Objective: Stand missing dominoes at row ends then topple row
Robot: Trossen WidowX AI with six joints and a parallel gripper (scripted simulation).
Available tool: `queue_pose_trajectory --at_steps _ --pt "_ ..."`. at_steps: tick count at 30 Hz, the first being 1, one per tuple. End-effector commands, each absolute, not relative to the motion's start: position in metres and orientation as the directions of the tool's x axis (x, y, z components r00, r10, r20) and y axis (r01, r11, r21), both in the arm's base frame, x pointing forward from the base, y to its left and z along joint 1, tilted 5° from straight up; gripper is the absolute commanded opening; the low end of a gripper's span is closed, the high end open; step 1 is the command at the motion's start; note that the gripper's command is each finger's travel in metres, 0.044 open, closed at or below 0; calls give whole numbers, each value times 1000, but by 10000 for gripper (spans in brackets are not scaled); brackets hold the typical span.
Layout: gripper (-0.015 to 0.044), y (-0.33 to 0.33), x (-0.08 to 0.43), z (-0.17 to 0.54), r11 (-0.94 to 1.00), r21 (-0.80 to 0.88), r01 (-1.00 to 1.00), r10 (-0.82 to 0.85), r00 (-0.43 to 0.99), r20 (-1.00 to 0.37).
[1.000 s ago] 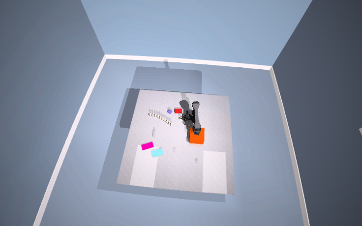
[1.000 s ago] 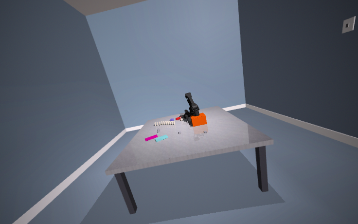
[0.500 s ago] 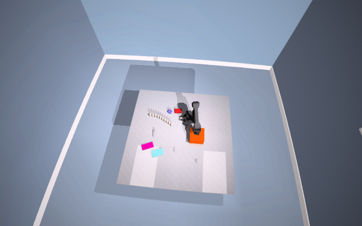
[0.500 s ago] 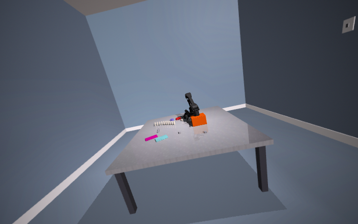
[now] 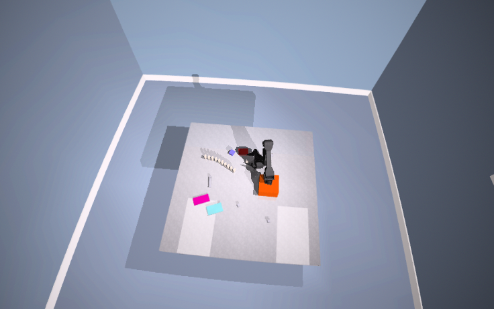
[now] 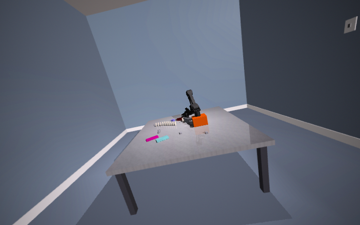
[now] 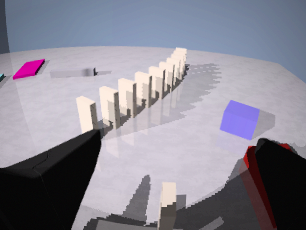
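A curved row of several cream dominoes (image 5: 217,160) (image 7: 127,98) stands upright on the left part of the table; it also shows in the exterior view (image 6: 174,123). My gripper (image 5: 244,160) (image 7: 182,142) is wide open to the right of the row's near end. A single cream domino (image 7: 168,202) (image 5: 246,161) is between the spread fingers in the wrist view, touching neither finger there. It looks upright, apart from the row. Its lower part is cut off by the frame edge, so its contact with the table is hidden.
A purple cube (image 5: 231,152) (image 7: 239,120) and a red block (image 5: 243,151) lie near the fingers, the red one partly behind the right finger in the wrist view. Magenta (image 5: 201,199) and cyan (image 5: 214,208) blocks and a thin grey bar (image 5: 209,181) lie farther off.
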State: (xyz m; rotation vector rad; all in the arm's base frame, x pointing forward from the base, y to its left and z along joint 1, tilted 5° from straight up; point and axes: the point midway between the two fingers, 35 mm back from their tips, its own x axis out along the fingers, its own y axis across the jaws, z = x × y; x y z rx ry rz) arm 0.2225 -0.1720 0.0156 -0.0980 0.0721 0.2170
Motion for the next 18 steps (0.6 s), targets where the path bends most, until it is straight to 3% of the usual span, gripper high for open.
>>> queue_pose_trajectory --at_steps 1,5,11,18 --pt "440 -167 220 30 972 -85 -221 215 973 -81" --pt "440 -176 230 27 980 -12 -197 194 974 -119" --pt "440 -207 286 21 946 324 33 95 924 -370" --pt "440 -205 316 28 817 494 296 67 803 -593"
